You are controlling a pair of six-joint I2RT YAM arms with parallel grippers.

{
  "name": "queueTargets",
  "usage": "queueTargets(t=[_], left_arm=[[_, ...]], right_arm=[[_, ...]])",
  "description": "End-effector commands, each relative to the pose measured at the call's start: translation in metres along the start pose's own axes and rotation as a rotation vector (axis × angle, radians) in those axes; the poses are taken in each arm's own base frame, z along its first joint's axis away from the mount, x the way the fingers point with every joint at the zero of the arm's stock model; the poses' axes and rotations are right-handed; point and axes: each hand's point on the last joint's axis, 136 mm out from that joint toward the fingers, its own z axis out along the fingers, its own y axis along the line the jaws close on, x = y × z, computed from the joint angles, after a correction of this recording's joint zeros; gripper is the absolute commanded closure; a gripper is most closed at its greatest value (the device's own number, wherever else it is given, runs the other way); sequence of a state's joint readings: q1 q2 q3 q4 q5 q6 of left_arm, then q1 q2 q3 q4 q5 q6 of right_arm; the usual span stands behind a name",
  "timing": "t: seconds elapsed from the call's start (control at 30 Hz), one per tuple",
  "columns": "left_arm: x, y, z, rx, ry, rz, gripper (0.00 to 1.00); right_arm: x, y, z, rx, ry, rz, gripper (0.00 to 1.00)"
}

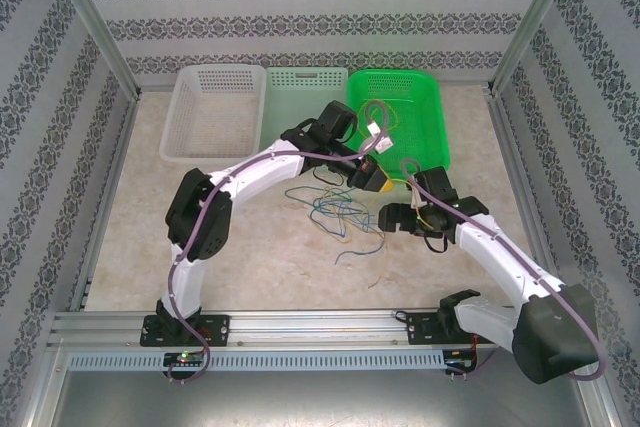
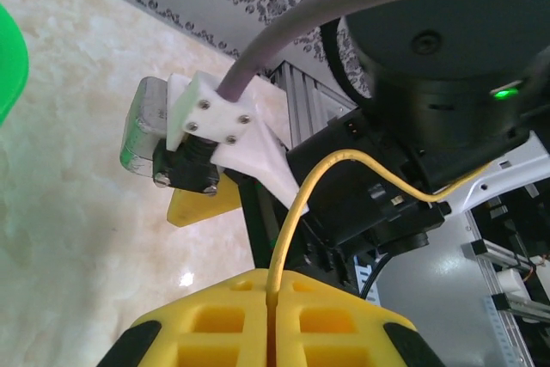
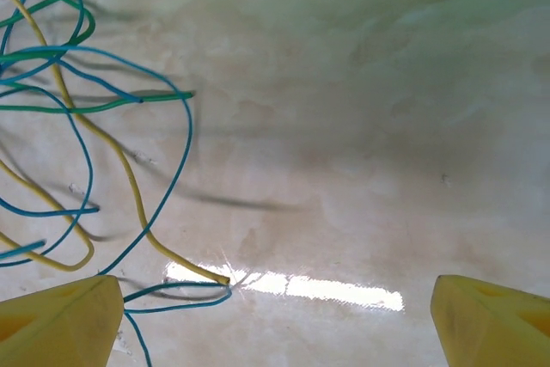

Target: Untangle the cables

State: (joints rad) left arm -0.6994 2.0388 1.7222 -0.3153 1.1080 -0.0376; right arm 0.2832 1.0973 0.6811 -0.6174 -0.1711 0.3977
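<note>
- Our left hand point(image 2: 273, 288) is clamped on a yellow cable point(image 2: 296, 204). Other cables point(image 1: 335, 212) lie tangled on the tabletop point(image 1: 270, 257), near the baskets.
- Our right hand point(image 3: 271, 302) hangs wide open beside them, gripping nothing.
- We judge one strand is being drawn free; next calls for a slow pull.
- The white basket point(image 1: 215, 112) and the pale green basket point(image 1: 300, 97) look empty. The bright green basket point(image 1: 420, 117) holds loops of thin cable.

Table point(image 3: 361, 126): marble-look surf., smooth, glossy, bright glare streak. Cables point(image 1: 335, 209): thin, smooth plastic insulation, slight sheen; yellow cable point(image 2: 288, 221) same. Left gripper fingers point(image 2: 215, 324) and right gripper fingers point(image 3: 60, 324): yellow plastic, matt, faintly grainy. Green basket point(image 1: 395, 75): glossy perforated plastic, translucent. White basket point(image 1: 180, 117): same mesh, duller. Rail point(image 1: 300, 319) at table's near edge: brushed metal.
</note>
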Motion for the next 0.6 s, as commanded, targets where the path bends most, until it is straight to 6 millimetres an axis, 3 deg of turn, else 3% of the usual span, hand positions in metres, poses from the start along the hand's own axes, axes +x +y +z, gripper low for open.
queueTargets(t=[0.0, 0.37, 0.57], left_arm=[[-0.018, -0.013, -0.005, -0.025, -0.065, 0.069, 0.91], [-0.047, 0.017, -0.037, -0.205, -0.281, -0.002, 0.96], [-0.056, 0.019, -0.051, -0.246, -0.348, -0.019, 0.97]], right_arm=[[-0.015, 0.004, -0.014, -0.020, -0.070, 0.027, 0.07], [-0.014, 0.024, -0.022, -0.206, -0.177, 0.082, 0.10], [-0.006, 0.031, -0.016, -0.267, -0.139, 0.105, 0.21]])
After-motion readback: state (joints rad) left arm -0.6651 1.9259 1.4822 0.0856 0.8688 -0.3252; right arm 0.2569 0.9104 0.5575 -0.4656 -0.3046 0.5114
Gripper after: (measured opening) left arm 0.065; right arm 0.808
